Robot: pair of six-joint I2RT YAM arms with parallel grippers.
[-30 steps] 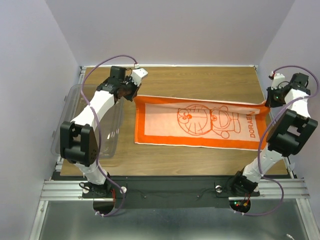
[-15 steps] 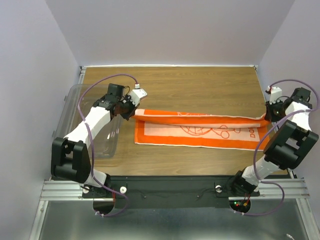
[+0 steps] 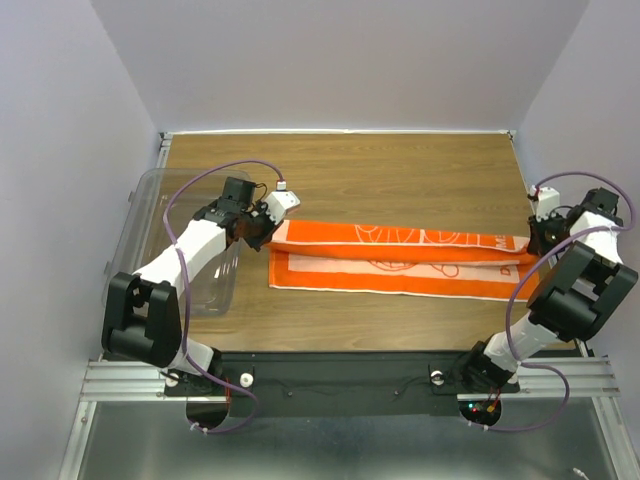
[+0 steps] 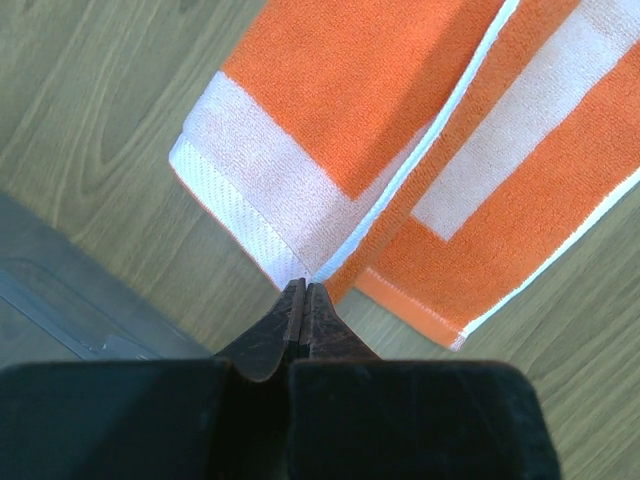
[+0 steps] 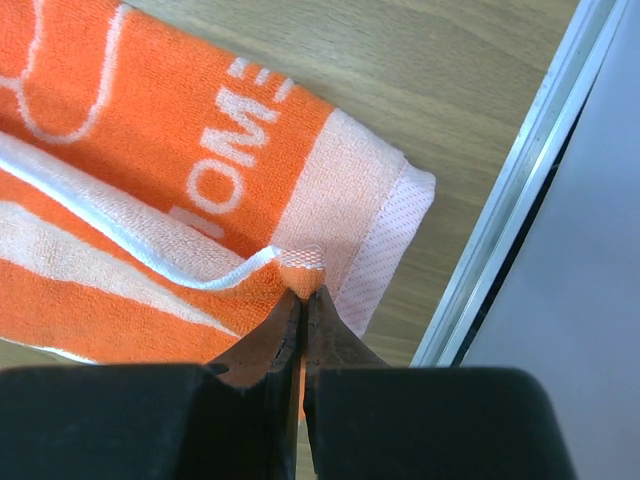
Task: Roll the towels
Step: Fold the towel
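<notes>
The orange towel lies lengthwise across the wooden table, its far long edge folded over toward the near edge so the white-patterned orange back shows on top. My left gripper is shut on the towel's far left corner, held low above the near layer. My right gripper is shut on the towel's far right corner, next to the white DORAEMON lettering. The cat drawing is mostly hidden under the fold.
A clear plastic tub stands at the left table edge, just left of my left arm; its rim shows in the left wrist view. The table's metal side rail runs close to the right of my right gripper.
Both grippers have carried the towel's far edge toward the near edge, folding the towel lengthwise. The cat panel, open a second ago, is now mostly covered.
</notes>
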